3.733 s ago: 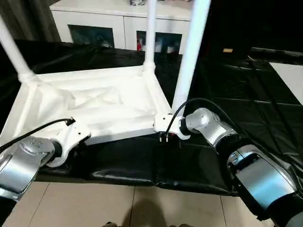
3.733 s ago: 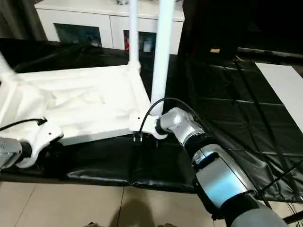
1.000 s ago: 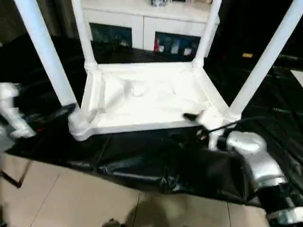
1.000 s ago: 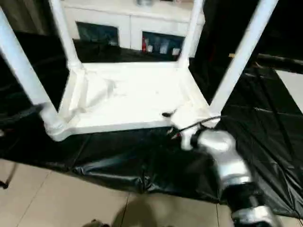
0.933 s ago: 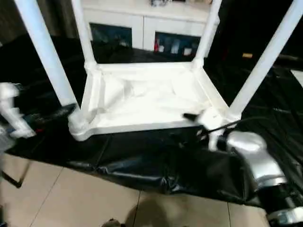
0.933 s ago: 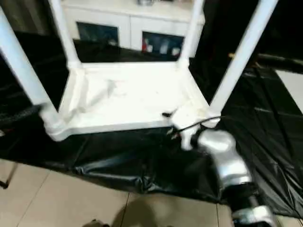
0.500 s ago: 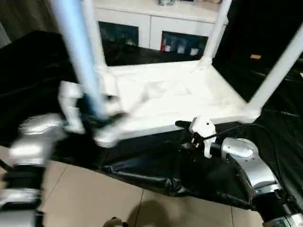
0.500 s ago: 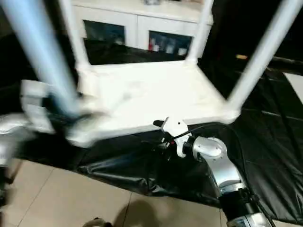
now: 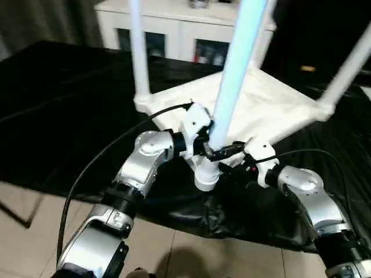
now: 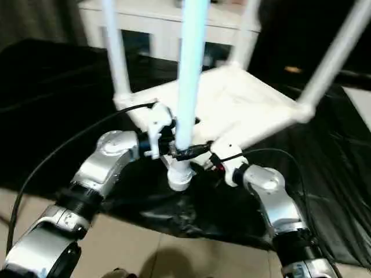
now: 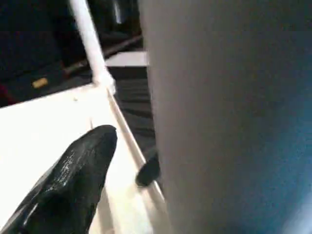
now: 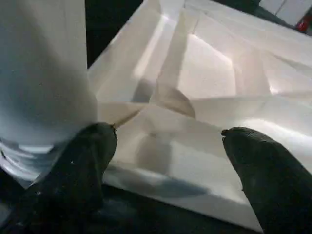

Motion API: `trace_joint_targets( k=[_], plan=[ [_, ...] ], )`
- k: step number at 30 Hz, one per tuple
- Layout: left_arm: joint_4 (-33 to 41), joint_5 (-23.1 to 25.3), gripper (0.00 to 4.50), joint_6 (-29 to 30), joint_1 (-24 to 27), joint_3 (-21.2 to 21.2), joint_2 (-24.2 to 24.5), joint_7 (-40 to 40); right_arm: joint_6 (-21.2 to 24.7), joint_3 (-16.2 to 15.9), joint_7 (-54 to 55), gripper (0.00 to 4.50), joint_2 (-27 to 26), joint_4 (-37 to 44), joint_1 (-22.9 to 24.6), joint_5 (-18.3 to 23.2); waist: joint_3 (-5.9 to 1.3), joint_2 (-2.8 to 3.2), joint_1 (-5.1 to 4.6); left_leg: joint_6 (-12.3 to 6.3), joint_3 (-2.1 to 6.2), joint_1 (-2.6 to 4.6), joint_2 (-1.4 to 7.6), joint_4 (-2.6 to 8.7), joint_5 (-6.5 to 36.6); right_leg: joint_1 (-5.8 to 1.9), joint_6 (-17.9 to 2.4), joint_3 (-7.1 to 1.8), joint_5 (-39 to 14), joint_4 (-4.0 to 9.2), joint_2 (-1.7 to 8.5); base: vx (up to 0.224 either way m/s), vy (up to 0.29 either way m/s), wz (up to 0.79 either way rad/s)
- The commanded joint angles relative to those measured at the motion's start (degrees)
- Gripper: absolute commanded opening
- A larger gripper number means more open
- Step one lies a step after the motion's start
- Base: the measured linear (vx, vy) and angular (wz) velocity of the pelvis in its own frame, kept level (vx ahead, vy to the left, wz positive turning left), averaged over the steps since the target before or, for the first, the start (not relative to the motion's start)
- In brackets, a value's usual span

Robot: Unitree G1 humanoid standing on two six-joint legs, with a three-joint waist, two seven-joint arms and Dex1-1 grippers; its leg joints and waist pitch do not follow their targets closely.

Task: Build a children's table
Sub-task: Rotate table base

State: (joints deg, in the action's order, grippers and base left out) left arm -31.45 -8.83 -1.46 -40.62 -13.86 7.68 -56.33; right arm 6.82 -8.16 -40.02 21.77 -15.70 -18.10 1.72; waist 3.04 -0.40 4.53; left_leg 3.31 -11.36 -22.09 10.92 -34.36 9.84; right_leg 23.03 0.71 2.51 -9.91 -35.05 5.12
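1. On the big black work table (image 9: 69, 98) the little white kids' table (image 9: 272, 110) sits upside down, underside facing up, with one corner poking over the near edge toward the robot.

2. Legs: I count four white tubes standing up out of it. The nearest leg (image 9: 235, 69) rises from the near corner socket (image 9: 206, 174), another leg (image 9: 138, 52) stands at the left corner, a third (image 9: 348, 69) at the right corner, and a fourth (image 9: 264, 23) at the far corner. So as far as I can see, three legs are in, but the near one isn't fully seated.

3. Left gripper (image 9: 200, 142) has its jaws wide and sits right at the base of the near leg. In its own wrist view one black finger (image 11: 73, 180) is beside the tube, which looms right up close. Looks to me like it's straddling the leg, but I can't tell whether it's actually pinching it.

4. Right gripper (image 9: 246, 156) is also spread wide, at the same corner from the other side. Its wrist view shows one finger (image 12: 87, 165) up against the socket and the other out over the ribbed underside. Can't tell if it's gripping the rim or just resting there.

5. My guess at progress: nearly done. What's probably left is getting the near leg fully seated, then flipping the whole thing onto its feet. White cabinet (image 9: 174, 23) behind is just background.
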Motion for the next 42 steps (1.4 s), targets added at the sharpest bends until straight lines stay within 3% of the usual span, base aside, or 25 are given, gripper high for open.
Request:
trace_joint_targets(
  k=[1,4,8,12,15,21,24,25,28,31,37,41,42],
  plan=[
    [4.5,-2.3,4.36,3.7,1.6,0.1,4.3,-7.5,0.4,0.9,-0.3,4.10,1.4,1.1,0.2,0.1,-4.16,-0.40,0.18,-2.26,1.29,0.72,1.89,4.15,12.7,-2.75,-12.0,-1.75,-11.0,4.13,2.86,0.000,0.000,0.00],
    [7.4,-4.1,4.36,8.5,2.8,0.5,9.4,-15.7,0.0,1.4,-0.4,4.10,2.2,0.5,0.2,0.1,-4.02,0.02,-0.09,-3.05,1.04,1.04,1.97,4.11,11.6,-2.45,-14.0,-1.83,-9.2,3.72,2.60,0.000,0.000,0.00],
    [5.3,-3.1,4.36,9.7,1.1,-0.9,15.0,-20.6,-0.5,1.2,-1.3,4.10,2.7,0.7,-0.4,0.0,-3.84,0.50,-0.23,-1.89,0.99,1.42,2.03,4.30,14.1,-2.24,-14.3,-1.83,-10.7,3.82,2.45,0.000,0.000,0.00],
    [-4.6,5.0,4.36,2.2,-4.7,-2.8,17.5,-16.9,0.7,0.3,-7.0,4.10,3.3,4.9,0.3,3.8,-3.68,0.56,0.32,-0.75,0.99,1.92,2.02,4.52,18.4,-1.98,-12.5,-1.96,-14.4,4.22,2.43,0.000,0.000,0.00],
    [-7.4,8.1,4.36,-0.1,-6.1,-4.4,17.5,-14.4,1.5,-0.6,-8.5,4.10,3.7,6.6,0.8,4.6,-3.64,0.37,0.44,-0.16,1.23,1.78,2.24,4.72,18.0,-2.13,-11.5,-2.06,-15.2,4.32,2.91,0.000,0.000,0.00],
    [-16.3,17.1,4.36,-6.5,-10.8,-10.8,14.8,-6.9,3.6,-2.9,-12.5,4.10,6.3,9.9,1.9,3.9,-4.10,0.12,0.70,-1.65,1.21,1.07,2.09,4.18,12.9,-2.78,-13.0,-1.99,-8.3,3.60,3.14,0.000,0.000,0.00],
    [-21.6,20.8,4.36,-10.0,-12.8,-12.5,13.1,-4.3,4.7,-2.7,-14.1,4.10,7.3,11.8,2.7,5.0,-4.05,-0.03,0.86,-2.48,1.12,1.17,1.99,4.02,12.7,-2.72,-13.4,-1.95,-8.4,3.81,3.06,0.000,0.000,0.00],
    [-24.0,22.9,4.36,-11.2,-13.7,-13.6,12.2,-2.6,5.6,-2.4,-15.1,4.10,7.9,13.2,3.2,6.1,-4.06,0.20,0.86,-2.82,1.08,1.32,2.00,3.97,13.3,-2.67,-13.0,-2.00,-8.8,4.14,2.87,0.000,0.000,0.00],
    [-26.7,25.6,4.36,-12.6,-14.7,-15.8,11.7,-0.5,6.4,-2.6,-16.0,4.10,8.5,14.8,3.6,6.8,-4.00,0.21,1.00,-2.68,1.31,1.20,2.14,4.08,13.9,-2.76,-13.3,-1.93,-9.4,3.97,3.08,0.000,0.000,0.00],
    [-30.1,30.2,4.36,-13.4,-16.5,-19.6,11.9,1.4,6.2,-2.2,-13.1,4.10,6.5,16.4,2.7,6.4,-3.94,0.27,0.86,-1.84,1.38,1.33,2.13,4.21,15.6,-2.61,-12.7,-1.94,-11.5,4.26,3.09,0.000,0.000,0.00],
    [-34.9,34.0,4.36,-14.9,-18.5,-21.4,11.5,2.7,8.9,-3.0,-11.0,4.10,2.1,19.9,2.0,8.7,-3.92,0.37,0.84,-1.13,1.55,1.35,2.19,4.45,16.1,-2.49,-12.8,-1.94,-11.8,4.28,3.14,0.000,0.000,0.00],
    [-37.3,34.3,4.36,-15.8,-19.4,-21.1,10.5,4.0,9.7,-4.5,-9.2,4.10,0.8,19.8,2.0,7.0,-3.92,0.36,0.85,-0.79,1.50,1.38,2.19,4.46,16.0,-2.44,-13.4,-1.96,-10.6,4.18,3.21,0.000,0.000,0.00],
    [-37.8,34.5,4.36,-16.6,-19.4,-21.3,10.1,4.1,10.4,-4.1,-5.3,4.10,-0.6,17.1,1.2,4.9,-3.90,0.38,0.86,-0.56,1.53,1.42,2.19,4.51,16.0,-2.39,-13.5,-1.96,-10.8,4.19,3.27,0.000,0.000,0.00]
  ],
)
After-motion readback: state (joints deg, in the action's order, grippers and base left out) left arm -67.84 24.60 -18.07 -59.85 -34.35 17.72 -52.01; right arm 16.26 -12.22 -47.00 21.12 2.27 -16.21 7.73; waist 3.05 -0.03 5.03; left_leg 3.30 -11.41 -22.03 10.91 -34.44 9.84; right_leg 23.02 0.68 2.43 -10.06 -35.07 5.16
